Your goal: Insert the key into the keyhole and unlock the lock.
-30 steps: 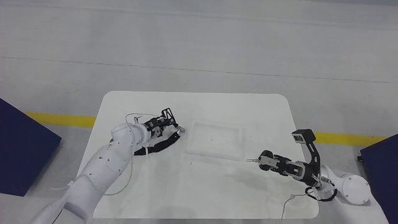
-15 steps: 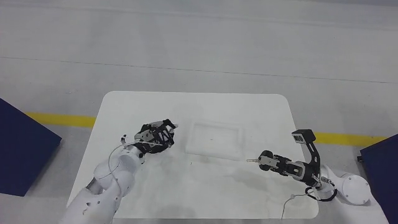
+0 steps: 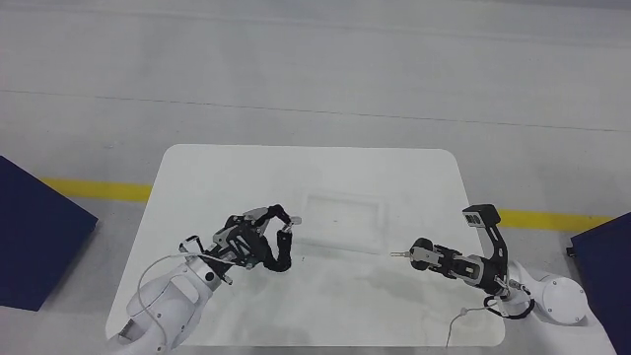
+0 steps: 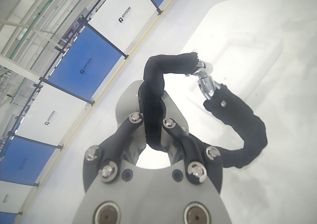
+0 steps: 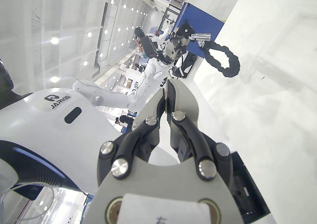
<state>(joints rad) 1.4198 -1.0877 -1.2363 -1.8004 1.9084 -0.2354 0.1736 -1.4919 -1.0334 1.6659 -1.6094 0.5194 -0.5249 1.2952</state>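
The lock [image 3: 281,248] is a loop of black fabric-sleeved cable with silver metal ends [image 3: 293,221]. It hangs from my left gripper [image 3: 262,241] over the table's front left, just left of the tray. In the left wrist view the gripper [image 4: 151,107] is shut on the black sleeve, and the silver ends [image 4: 204,74] meet beyond the fingers. My right gripper [image 3: 422,254] is at the front right, shut on the small silver key [image 3: 397,253], whose tip points left toward the lock. In the right wrist view the gripper [image 5: 168,92] pinches the thin key [image 5: 165,102], with the lock [image 5: 223,59] farther off.
A shallow clear tray [image 3: 340,222] lies in the middle of the white table [image 3: 414,177], between the two arms. Blue barriers stand off the table's left and right sides.
My left gripper has come back from the table's left middle toward the front and right, carrying the lock off the surface. The right arm and key have not moved.
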